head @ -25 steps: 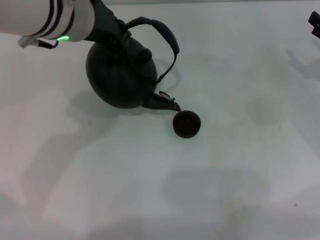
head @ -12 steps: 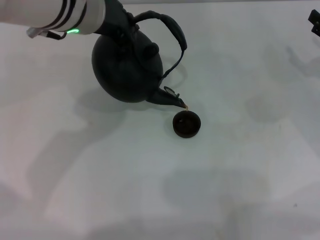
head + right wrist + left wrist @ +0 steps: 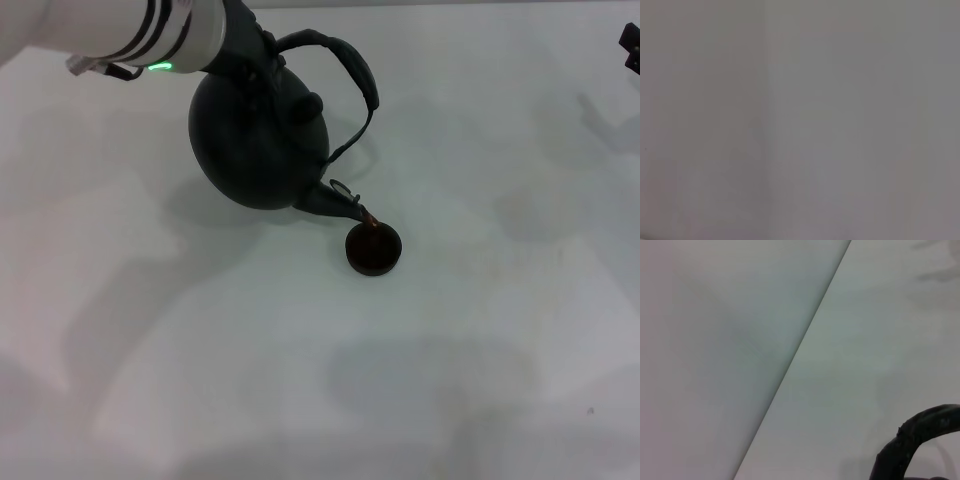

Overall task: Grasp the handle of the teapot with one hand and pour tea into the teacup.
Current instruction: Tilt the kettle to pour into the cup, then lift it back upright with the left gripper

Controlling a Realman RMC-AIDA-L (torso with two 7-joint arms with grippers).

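- The left gripper (image 3: 252, 52), in the upper left of the head view, meets the handle (image 3: 345, 58) at its near end, just above the pot's shoulder. Its fingers are hidden against the dark pot, so I cannot tell from the fingers how they stand; judged from the pot hanging tilted off the table, it is clenched on the handle.
- The teapot (image 3: 260, 140) sits upper centre-left, tipped with its spout (image 3: 338, 201) pointing down toward the lower right. This tilt is evidently what drives the tea out.
- The teacup (image 3: 373, 248) stands on the white table (image 3: 480, 330) just right of centre, directly beneath the spout tip. A thin amber thread (image 3: 370, 222) joins spout and cup: the pour appears to be under way.
- Gripping at the end away from the spout gives leverage for tipping, in my judgement.
- The left wrist view shows only an arc of the handle (image 3: 920, 440) over bare table.
- The right gripper (image 3: 630, 45) shows only as a dark edge at the far upper right, parked; its state cannot be told.
- Risk: the cup is small, so overfilling or drift of the stream is likely.
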